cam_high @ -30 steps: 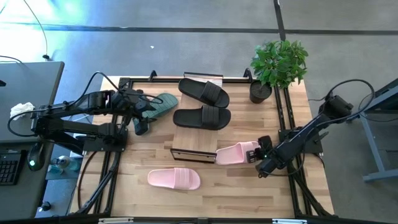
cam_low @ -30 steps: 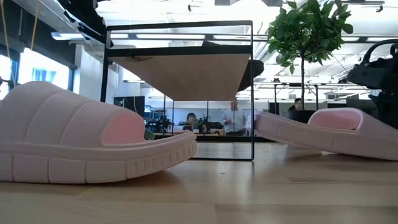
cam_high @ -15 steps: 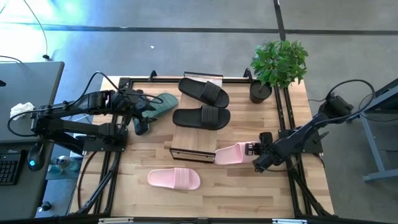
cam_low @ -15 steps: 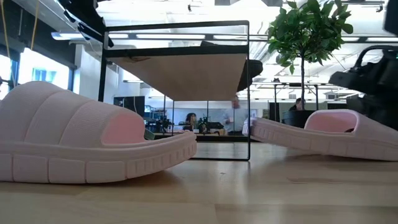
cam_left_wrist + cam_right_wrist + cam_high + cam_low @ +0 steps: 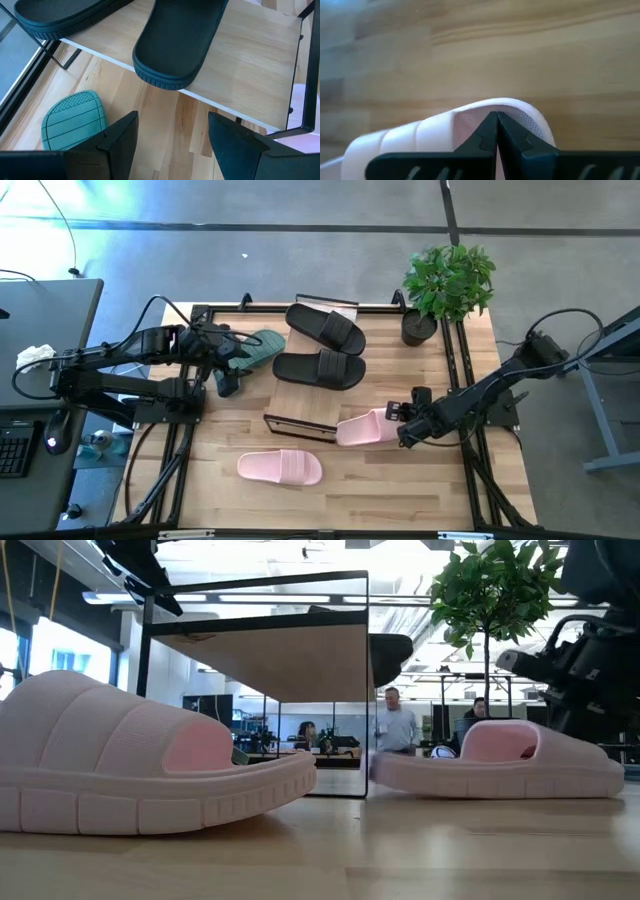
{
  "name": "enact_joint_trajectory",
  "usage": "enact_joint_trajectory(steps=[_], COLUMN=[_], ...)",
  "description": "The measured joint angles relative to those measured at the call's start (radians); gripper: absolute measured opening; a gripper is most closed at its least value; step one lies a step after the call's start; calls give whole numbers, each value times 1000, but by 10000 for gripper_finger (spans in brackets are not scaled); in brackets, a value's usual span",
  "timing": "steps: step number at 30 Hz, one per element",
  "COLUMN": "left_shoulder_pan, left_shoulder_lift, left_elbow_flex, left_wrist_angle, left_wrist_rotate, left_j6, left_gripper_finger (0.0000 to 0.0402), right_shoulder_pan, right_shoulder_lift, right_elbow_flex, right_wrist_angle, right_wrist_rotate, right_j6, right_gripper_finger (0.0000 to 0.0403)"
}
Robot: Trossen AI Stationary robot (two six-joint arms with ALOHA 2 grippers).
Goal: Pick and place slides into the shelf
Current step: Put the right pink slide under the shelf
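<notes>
Pale butcher-block wood forms the work table (image 5: 380, 480), which stands on a grey floor, and beyond it the low view shows an open office with people standing far off. At the table's middle stands the low rack with a light wood plank top and thin black metal frame (image 5: 300, 405). Two black rubber slides lie on its plank top: one (image 5: 325, 328) angled at the far end, the other (image 5: 322, 367) across the middle, its heel overhanging the plank edge in the left wrist view.

A pale pink rubber slide (image 5: 362, 427) lies on the table with its heel end touching the rack's near right corner. The right gripper (image 5: 402, 424) is shut at this slide's toe end, and in the right wrist view the fingers (image 5: 517, 145) meet pinched tight beyond the strap's edge. A second pale pink slide (image 5: 280, 468) lies alone on the table nearer the front, well apart from the rack.

A dull green ribbed slide (image 5: 258, 346) lies on the table just left of the rack. The left gripper (image 5: 228, 365) hovers beside it, fingers (image 5: 117, 137) spread and holding nothing.

A potted green plant in a dark pot (image 5: 447, 285) stands at the far right corner.
</notes>
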Motion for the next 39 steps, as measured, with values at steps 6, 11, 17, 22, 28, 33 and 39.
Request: enact_joint_trajectory(steps=[6,11,17,22,28,33,39], left_shoulder_pan=[0,0,-1,-6,-102,-185,-269], left_shoulder_lift=[0,0,0,0,0,0,1], left_elbow_flex=[0,0,0,-22,-110,-189,-240], left_wrist_angle=[0,-43,-189,-210,-145,26,93], left_wrist_rotate=[0,80,250,236,226,184,76], left_j6=[0,33,79,46,-39,-137,-245], left_gripper_finger=[223,223,223,223,223,223,223], right_shoulder_pan=[-20,-29,-87,-127,-165,-178,-178], right_shoulder_lift=[0,29,113,135,137,138,138], right_elbow_flex=[0,1,7,5,16,16,16], right_wrist_angle=[-43,32,132,219,256,225,183], right_wrist_rotate=[-15,-7,42,98,144,145,142], right_j6=[38,70,79,73,32,23,32], right_gripper_finger=[0,0,0,0,0,0,0])
